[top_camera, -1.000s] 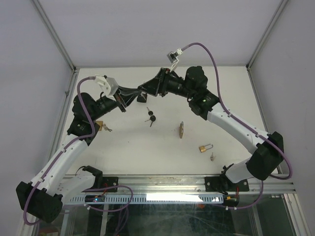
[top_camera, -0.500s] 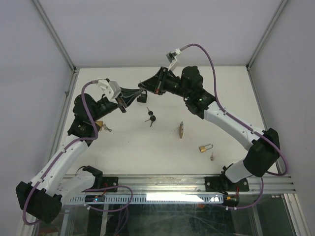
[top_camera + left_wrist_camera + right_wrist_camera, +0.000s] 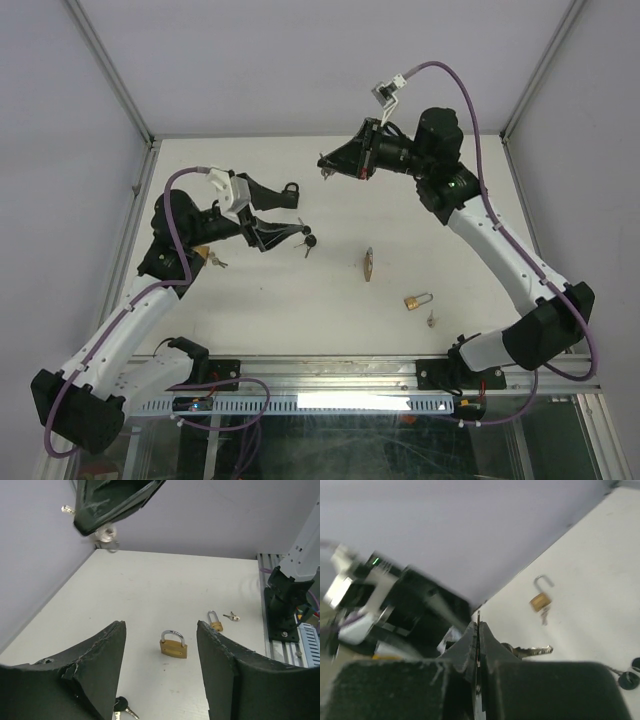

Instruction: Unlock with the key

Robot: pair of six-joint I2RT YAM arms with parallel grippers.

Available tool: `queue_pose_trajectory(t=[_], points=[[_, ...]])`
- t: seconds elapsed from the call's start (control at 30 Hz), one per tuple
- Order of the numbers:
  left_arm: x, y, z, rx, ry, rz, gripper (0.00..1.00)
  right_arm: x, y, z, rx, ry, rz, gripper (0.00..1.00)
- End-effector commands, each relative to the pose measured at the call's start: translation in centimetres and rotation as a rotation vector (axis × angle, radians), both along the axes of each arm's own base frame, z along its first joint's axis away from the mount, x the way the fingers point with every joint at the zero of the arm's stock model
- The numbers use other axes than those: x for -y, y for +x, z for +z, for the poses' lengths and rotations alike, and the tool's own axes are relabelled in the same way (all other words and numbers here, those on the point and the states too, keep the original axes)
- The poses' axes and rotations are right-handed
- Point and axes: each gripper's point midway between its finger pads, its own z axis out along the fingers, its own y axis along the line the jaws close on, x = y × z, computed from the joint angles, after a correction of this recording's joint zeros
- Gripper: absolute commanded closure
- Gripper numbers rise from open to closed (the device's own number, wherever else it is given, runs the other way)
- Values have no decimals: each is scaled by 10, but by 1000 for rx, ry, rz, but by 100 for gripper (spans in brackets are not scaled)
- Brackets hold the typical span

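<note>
Over far edge of bench (image 3: 450, 250), drew apart: opened left gripper (image 3: 291, 210) partway on nothing; closed right gripper (image 3: 322, 160) on key (image 3: 532, 651), probably pulled out of black padlock (image 3: 291, 189).

Right gripper (image 3: 88, 521): cut off by the top edge of the left wrist view.
Small silver key (image 3: 107, 533): blurred below that gripper; teeth could not be made out.
White left arm (image 3: 360, 587): smeared in the right wrist view.
Black-headed keys (image 3: 122, 706): cut by the bottom edge.
Brass padlock (image 3: 203, 256): mostly hidden beneath the left arm.
</note>
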Motion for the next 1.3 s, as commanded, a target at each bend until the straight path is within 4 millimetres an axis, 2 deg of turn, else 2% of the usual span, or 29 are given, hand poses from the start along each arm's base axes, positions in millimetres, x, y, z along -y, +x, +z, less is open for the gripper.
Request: queue_pose_trajectory(t=[0.0, 0.2, 0.33, 0.5, 0.63, 0.7, 0.8, 1.07, 1.27], points=[[10, -14, 16, -12, -13, -122, 41, 11, -118, 45, 320, -43, 552, 100], [38, -18, 33, -76, -80, -256, 39, 15, -125, 56, 420, -48, 553, 100], [48, -26, 35, -10, -89, -303, 33, 14, -125, 60, 444, -48, 542, 100], [60, -32, 41, 32, -90, -373, 15, 13, -123, 58, 466, -66, 516, 100], [64, -24, 51, -13, -128, -345, 14, 15, -124, 61, 482, -76, 500, 100], [66, -24, 55, -6, -139, -352, 18, 15, -124, 61, 487, -79, 491, 100], [70, -28, 57, -1, -144, -367, 32, 16, -124, 61, 497, -84, 476, 100], [80, -35, 61, -9, -157, -386, 51, 17, -123, 60, 511, -96, 456, 100], [81, -36, 60, -35, -168, -376, 57, 18, -121, 53, 512, -111, 443, 100]])
